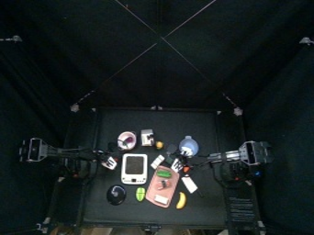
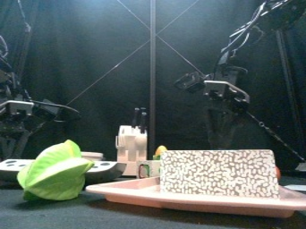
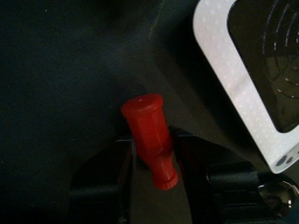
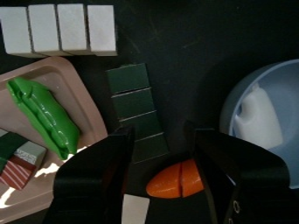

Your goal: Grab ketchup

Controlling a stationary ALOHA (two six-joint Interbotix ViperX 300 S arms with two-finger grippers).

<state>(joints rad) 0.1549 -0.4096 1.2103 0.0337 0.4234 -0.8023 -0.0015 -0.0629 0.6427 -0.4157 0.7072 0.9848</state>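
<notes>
Left wrist view — red ketchup bottle (image 3: 151, 140) is seen between the left gripper (image 3: 156, 166) jaws, partly open; firm contact cannot be told.

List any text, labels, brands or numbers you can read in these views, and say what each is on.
No readable text in any view.
Red ketchup bottle between the left hand's fingers: no label visible.
Small red-and-white striped item on the pink tray: markings too blurred to read.
White scale: no legible marks.
</notes>
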